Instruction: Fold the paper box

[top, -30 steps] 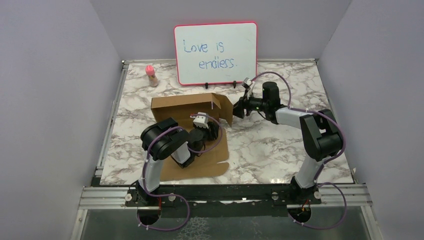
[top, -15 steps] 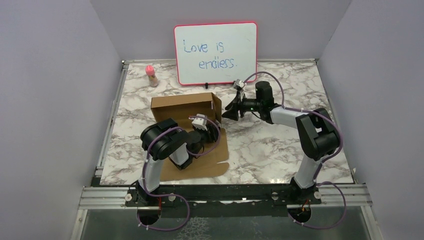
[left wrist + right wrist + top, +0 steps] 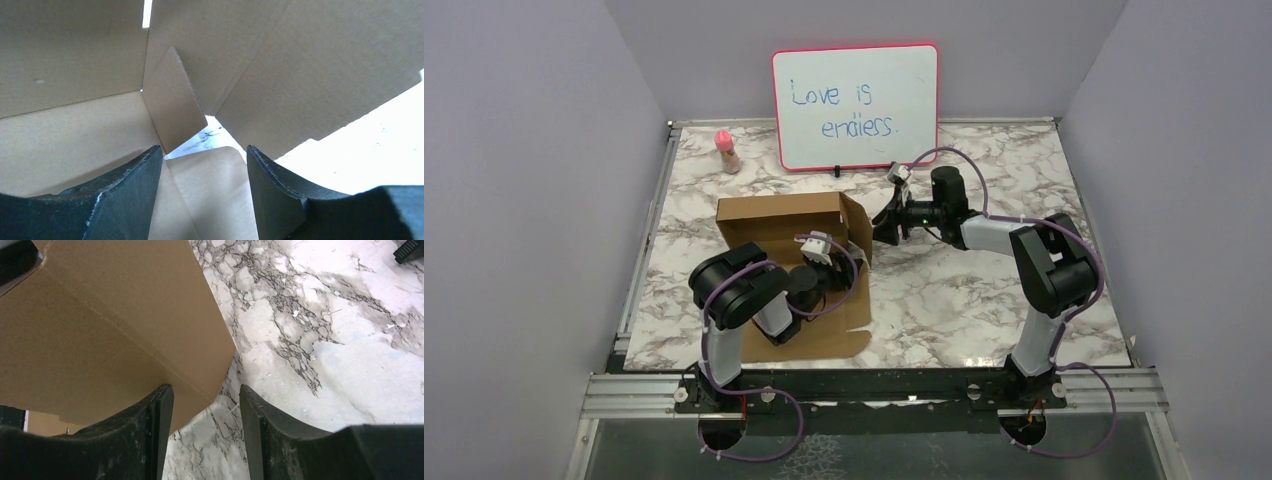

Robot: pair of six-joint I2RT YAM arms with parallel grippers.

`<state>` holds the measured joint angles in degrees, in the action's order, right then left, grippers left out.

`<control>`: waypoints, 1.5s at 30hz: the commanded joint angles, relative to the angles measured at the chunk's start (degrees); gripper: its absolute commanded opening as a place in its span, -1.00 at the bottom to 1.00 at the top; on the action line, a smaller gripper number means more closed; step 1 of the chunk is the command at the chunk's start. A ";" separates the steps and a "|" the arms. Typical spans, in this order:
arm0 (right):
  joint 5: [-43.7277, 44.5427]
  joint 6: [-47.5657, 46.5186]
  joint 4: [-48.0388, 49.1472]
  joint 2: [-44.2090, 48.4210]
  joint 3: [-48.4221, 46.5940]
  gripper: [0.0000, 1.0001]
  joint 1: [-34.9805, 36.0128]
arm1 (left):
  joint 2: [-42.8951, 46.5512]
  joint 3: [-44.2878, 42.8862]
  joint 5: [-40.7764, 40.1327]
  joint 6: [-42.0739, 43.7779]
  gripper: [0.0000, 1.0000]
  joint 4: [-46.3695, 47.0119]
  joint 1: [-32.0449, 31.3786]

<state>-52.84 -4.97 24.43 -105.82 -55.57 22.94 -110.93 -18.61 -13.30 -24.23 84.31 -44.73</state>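
Paper box (image 3: 774,212): we see it on the left half of the marble table (image 3: 944,290). It is partly raised, with the back wall and right side flap upright. The front panel lies flat under the left arm (image 3: 739,290).
Left arm: we see it folded tight, with the elbow at the near left. The forearm reaches over the flat front panel and the wrist is inside the box, toward its right corner.
Left gripper (image 3: 202,150): its fingers are spread with nothing between them. They sit low over the box floor and face an inner corner where a small tab leans and marble shows through a gap.
Right arm (image 3: 1049,265): we see the upper link standing upright and the forearm stretched out leftward to the box's right flap.
Right gripper (image 3: 205,390): its fingers are parted and not clamped. The flap's rounded corner lies against one finger and reaches partly into the gap.
Behind: we note a red-framed whiteboard (image 3: 856,105) at the back edge and a small pink-capped bottle (image 3: 726,150) to its left, well apart from the box.
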 commanded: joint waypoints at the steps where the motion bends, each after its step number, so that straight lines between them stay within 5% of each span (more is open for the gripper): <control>1: -1.18 -0.04 2.27 -0.53 0.56 0.13 0.52 | 4.30 1.70 0.78 -1.27 0.31 0.24 -0.01; 9: -1.93 -0.38 1.87 -0.32 0.55 0.13 0.70 | 8.93 4.23 2.04 -2.84 0.35 -0.89 -0.05; 15: -1.76 -0.74 1.54 -0.22 0.45 0.13 0.86 | 18.58 5.98 0.61 -2.60 0.41 -10.33 -0.02; 20: -1.39 -1.13 1.24 -0.13 0.29 0.13 1.05 | 31.57 5.80 -0.22 -2.35 0.45 -26.45 -0.01; 31: -0.97 -1.09 1.43 -0.13 0.15 0.13 1.54 | 61.37 -9.25 -0.10 -0.16 0.50 -78.86 0.48; 45: -0.37 -1.17 2.27 -0.16 0.51 0.14 2.10 | 55.20 -42.36 3.90 10.97 0.74 -112.15 13.90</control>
<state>-53.19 -5.48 24.71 -105.82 -55.42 24.45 -54.37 -53.98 -11.31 -17.93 -15.81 -35.14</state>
